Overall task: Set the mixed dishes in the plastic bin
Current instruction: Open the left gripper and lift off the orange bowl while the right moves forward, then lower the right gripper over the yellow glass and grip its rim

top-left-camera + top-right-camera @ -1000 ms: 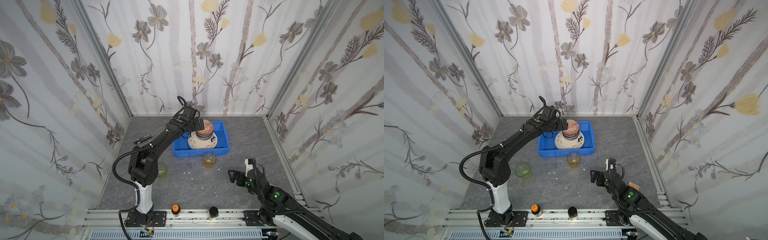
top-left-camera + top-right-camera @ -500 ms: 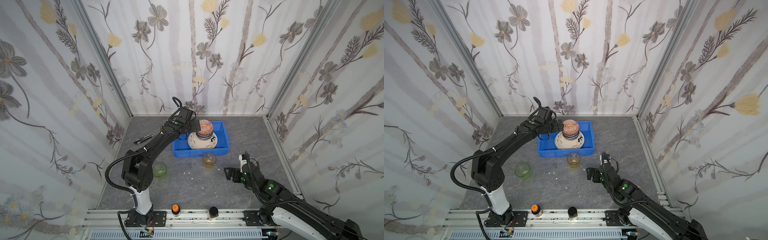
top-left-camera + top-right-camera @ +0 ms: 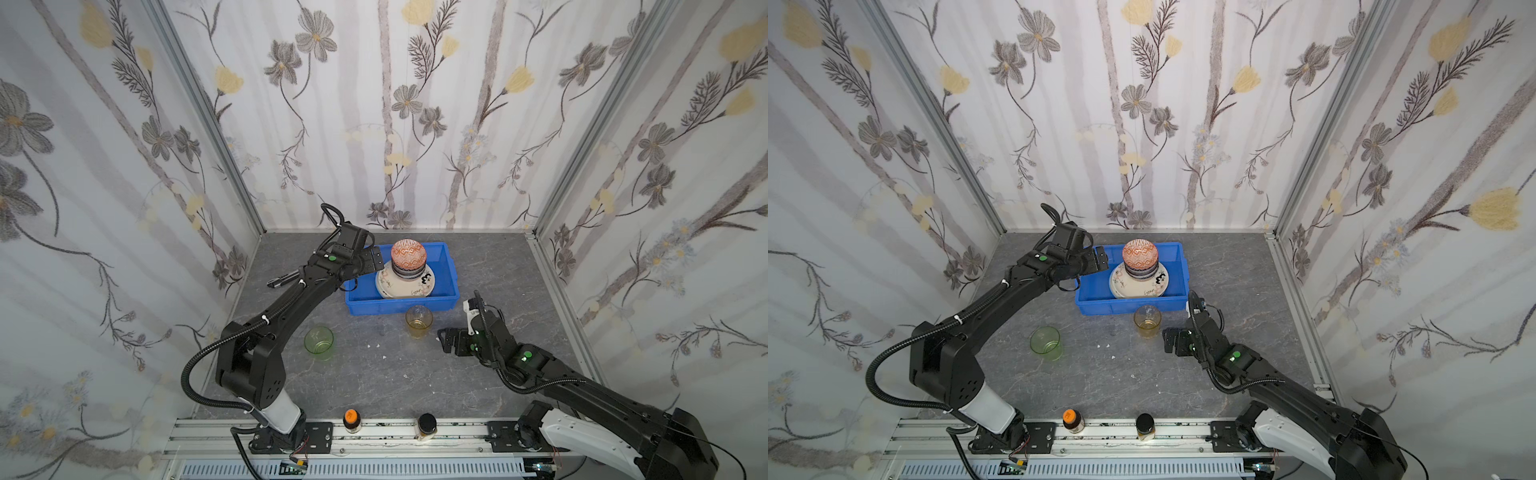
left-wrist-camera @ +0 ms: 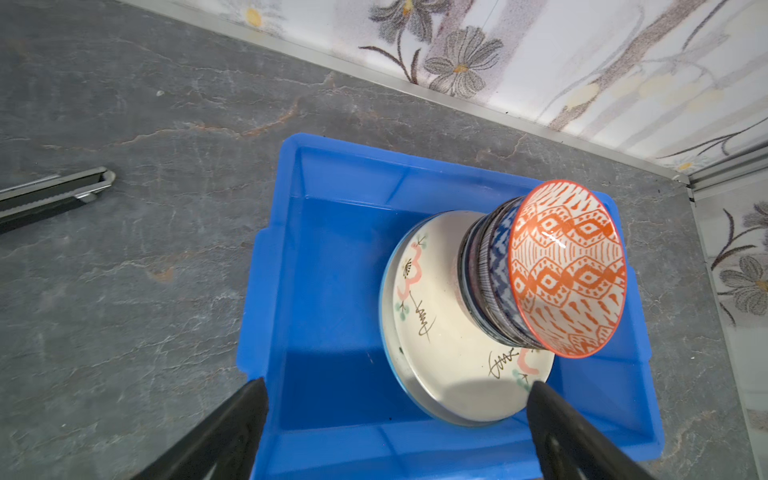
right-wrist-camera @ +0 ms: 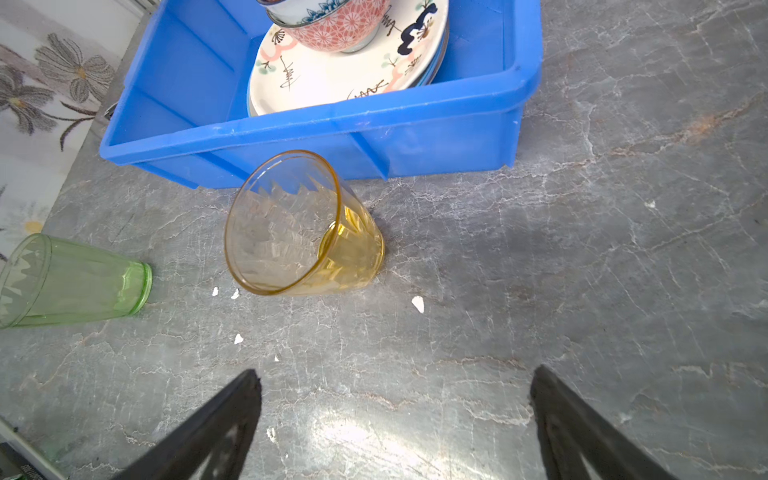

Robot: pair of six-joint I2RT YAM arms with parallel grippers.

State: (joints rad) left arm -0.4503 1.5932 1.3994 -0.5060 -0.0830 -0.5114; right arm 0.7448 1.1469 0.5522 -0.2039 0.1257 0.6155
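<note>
The blue plastic bin [image 3: 441,297] [image 3: 1088,305] stands at the back of the table. Inside it lies a stack of plates [image 3: 409,286] [image 4: 440,345] with nested bowls on top, the orange geometric bowl [image 3: 408,254] [image 4: 569,270] uppermost. An amber tumbler [image 3: 419,321] [image 5: 299,228] stands just in front of the bin, and a green tumbler [image 3: 319,340] [image 5: 70,282] stands further left. My left gripper [image 3: 365,270] [image 4: 397,390] hovers open and empty over the bin's left end. My right gripper [image 3: 455,326] [image 5: 397,382] is open and empty, low over the table right of the amber tumbler.
A black pen-like tool [image 3: 284,280] [image 4: 54,195] lies left of the bin, partly under my left arm. Two small jars, orange-lidded [image 3: 351,417] and black-lidded [image 3: 427,424], stand on the front rail. White crumbs dot the table. Flowered walls close three sides.
My left gripper has drawn back leftward from the bowl stack. My right gripper has moved in toward the amber tumbler. Both stayed open.
</note>
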